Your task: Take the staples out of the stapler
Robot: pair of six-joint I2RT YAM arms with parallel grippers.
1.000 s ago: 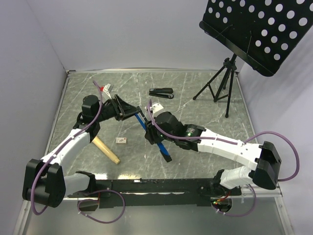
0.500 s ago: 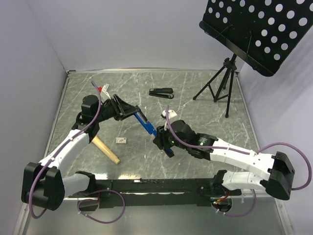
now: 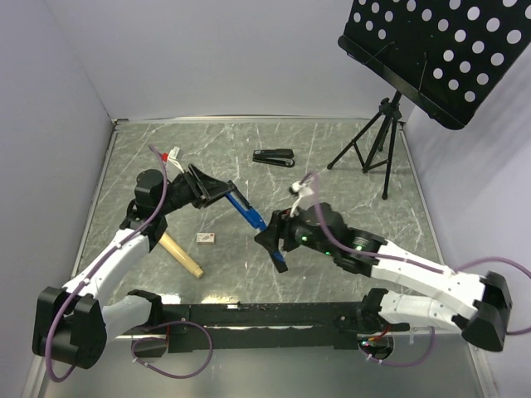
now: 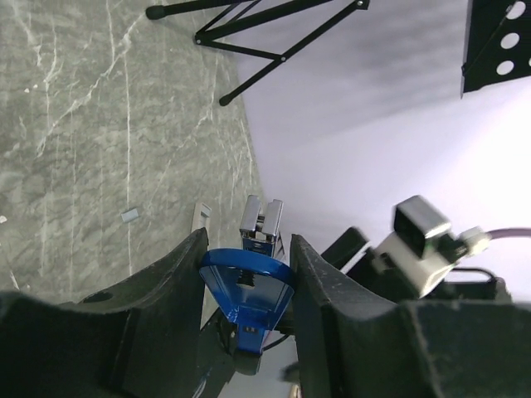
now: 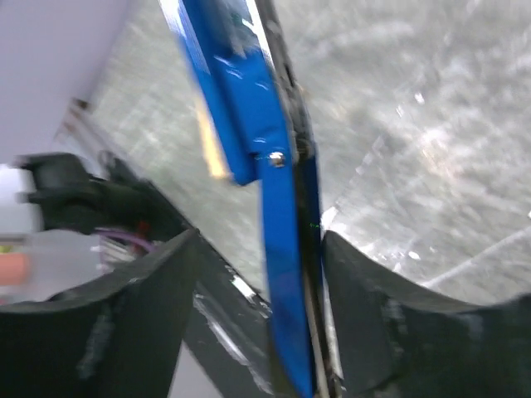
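The stapler (image 3: 249,217) has hardly shifted, aloft at centre frame with its upper-left end clamped in your left end effector (image 3: 224,192), but your right end effector (image 3: 270,239) has drawn back lower-right, its fingers now apart around the lower end. Hold the left steady and re-grip the base squarely before pulling. Beneath is the grey marbled desk (image 3: 216,141), with a black stapler (image 3: 274,157) upper centre and a music stand (image 3: 431,58) upper right.

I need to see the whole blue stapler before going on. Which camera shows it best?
Top external: it alone shows the stapler along nearly its whole length. Left wrist sees only its blue end, clamped in the jaws, with the metal rail beyond. Right wrist gives a blurred close-up.
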